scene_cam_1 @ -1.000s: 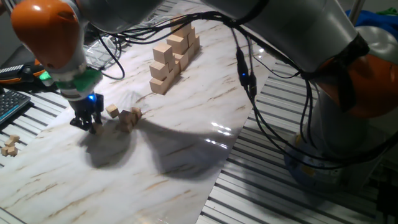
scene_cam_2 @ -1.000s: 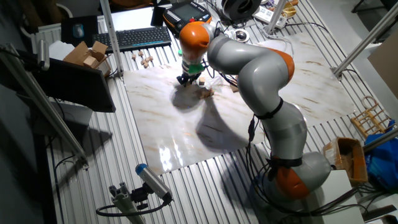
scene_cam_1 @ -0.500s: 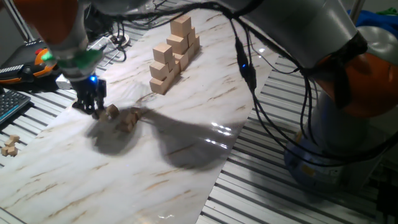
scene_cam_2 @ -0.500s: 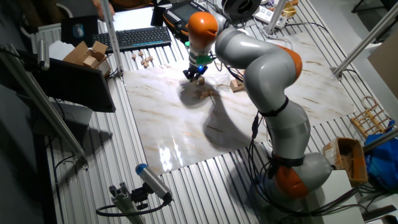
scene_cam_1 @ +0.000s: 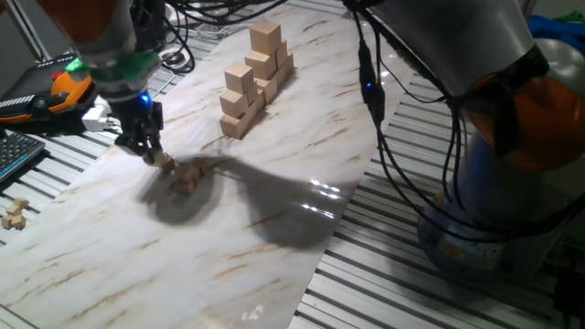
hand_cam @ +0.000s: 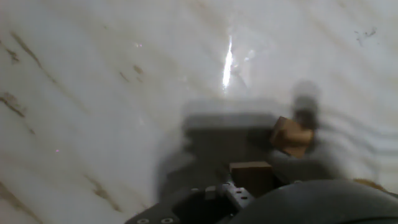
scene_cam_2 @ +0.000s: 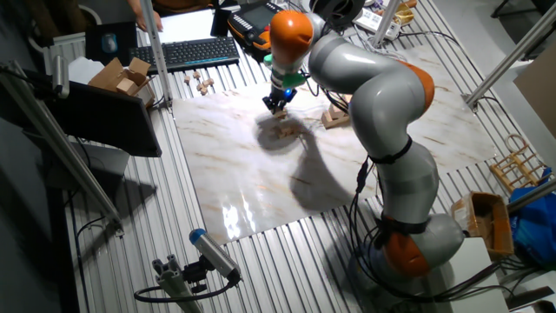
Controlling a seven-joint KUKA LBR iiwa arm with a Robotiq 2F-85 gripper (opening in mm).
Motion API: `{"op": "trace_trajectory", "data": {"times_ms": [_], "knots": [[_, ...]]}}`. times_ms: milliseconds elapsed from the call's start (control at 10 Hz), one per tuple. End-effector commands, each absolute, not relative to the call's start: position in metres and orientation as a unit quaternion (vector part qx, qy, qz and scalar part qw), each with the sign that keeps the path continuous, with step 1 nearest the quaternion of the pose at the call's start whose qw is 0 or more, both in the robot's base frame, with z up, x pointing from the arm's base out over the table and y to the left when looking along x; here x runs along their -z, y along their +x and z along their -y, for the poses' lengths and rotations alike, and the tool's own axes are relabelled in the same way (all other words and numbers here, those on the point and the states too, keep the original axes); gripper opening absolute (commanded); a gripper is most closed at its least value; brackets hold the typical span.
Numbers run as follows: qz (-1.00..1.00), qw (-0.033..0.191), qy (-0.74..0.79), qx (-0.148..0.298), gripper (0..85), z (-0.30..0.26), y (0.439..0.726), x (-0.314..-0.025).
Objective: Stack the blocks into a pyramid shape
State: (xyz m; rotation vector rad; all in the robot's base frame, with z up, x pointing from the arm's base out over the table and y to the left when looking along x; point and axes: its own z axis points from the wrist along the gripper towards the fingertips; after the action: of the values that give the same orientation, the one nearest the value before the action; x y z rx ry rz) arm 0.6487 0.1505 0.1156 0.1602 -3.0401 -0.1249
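Note:
My gripper (scene_cam_1: 152, 156) hangs low over the marble board (scene_cam_1: 274, 210), just left of a small cluster of blocks (scene_cam_1: 188, 176). One small light-wood block (scene_cam_1: 165, 162) shows right at the fingertips. In the hand view a small block (hand_cam: 252, 173) sits close between the jaws in shadow, and it looks gripped. Another small block (hand_cam: 291, 135) lies on the board just beyond it. In the other fixed view the gripper (scene_cam_2: 278, 106) is just above the cluster (scene_cam_2: 285, 130). How the cluster is stacked is too small to tell.
A staircase stack of larger pale cubes (scene_cam_1: 256, 78) stands at the back of the board, also visible in the other fixed view (scene_cam_2: 334, 116). Small wooden bits (scene_cam_1: 14, 215) lie off the board's left edge. A keyboard (scene_cam_2: 187, 52) and a cardboard box (scene_cam_2: 122, 76) are beyond.
The gripper has moved up the board and to the right, from left of the lone block to right beside it and closer to the cluster. The blocks on the board have not moved.

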Motion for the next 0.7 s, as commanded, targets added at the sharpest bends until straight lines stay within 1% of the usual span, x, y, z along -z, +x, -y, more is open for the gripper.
{"op": "trace_trajectory", "data": {"times_ms": [0, 100, 200, 300, 400, 500, 600], "knots": [[0.998, 0.052, -0.019, 0.042, 0.0, -0.146, 0.649, -0.118], [0.995, 0.060, -0.073, 0.038, 0.0, -0.140, 0.647, -0.122], [0.987, 0.064, -0.138, 0.046, 0.0, -0.135, 0.643, -0.126], [0.977, 0.064, -0.199, 0.045, 0.0, -0.131, 0.638, -0.129], [0.967, 0.062, -0.243, 0.034, 0.0, -0.124, 0.632, -0.130], [0.953, 0.070, -0.294, 0.029, 0.0, -0.114, 0.626, -0.131], [0.937, 0.073, -0.339, 0.036, 0.0, -0.107, 0.622, -0.129]]}}
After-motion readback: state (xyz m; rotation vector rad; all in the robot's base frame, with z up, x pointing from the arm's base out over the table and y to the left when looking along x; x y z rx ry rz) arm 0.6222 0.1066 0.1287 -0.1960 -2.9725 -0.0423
